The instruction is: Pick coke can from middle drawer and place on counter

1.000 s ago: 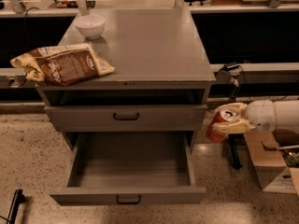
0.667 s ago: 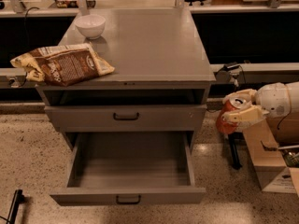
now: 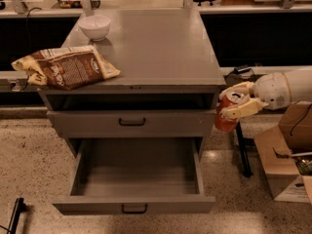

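My gripper is shut on the coke can, a small red can with a silver top. It holds the can upright in the air just right of the cabinet, below the level of the counter. The middle drawer stands pulled open below the closed upper drawer front, and nothing shows inside it. The white arm reaches in from the right edge.
A brown-and-yellow chip bag lies on the counter's left front, overhanging the edge. A white bowl sits at the counter's back left. Cardboard boxes stand on the floor at right, with a dark post beside the cabinet.
The gripper has lifted the can upward and a little to the left, from beside the upper drawer front to near the counter's edge height. The drawer stays open.
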Robot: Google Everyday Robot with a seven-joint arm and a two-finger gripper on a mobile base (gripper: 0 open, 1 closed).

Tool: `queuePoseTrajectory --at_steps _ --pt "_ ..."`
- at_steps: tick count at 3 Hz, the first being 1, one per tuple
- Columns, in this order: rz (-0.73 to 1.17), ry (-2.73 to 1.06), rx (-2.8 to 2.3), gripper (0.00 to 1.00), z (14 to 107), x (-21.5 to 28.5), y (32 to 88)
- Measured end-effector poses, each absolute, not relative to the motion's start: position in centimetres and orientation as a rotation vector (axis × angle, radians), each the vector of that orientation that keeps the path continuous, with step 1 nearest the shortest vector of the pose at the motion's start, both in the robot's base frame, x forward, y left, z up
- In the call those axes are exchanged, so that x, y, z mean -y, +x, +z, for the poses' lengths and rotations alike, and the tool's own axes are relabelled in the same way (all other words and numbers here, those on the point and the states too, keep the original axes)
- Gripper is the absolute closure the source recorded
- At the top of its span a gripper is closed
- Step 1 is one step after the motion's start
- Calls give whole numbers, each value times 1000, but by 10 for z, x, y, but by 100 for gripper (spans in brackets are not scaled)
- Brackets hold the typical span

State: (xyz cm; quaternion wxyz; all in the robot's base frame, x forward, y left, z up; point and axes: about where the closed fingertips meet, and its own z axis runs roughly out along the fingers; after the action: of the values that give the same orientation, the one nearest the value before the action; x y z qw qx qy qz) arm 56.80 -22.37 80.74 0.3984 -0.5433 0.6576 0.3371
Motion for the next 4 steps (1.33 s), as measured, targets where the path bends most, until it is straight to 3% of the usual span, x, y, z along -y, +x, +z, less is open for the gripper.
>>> queuePoseTrajectory --at_steps 2,4 --pt "915 -1578 -1639 100 874 129 585" --pt "966 -1577 -1604 100 924 84 622"
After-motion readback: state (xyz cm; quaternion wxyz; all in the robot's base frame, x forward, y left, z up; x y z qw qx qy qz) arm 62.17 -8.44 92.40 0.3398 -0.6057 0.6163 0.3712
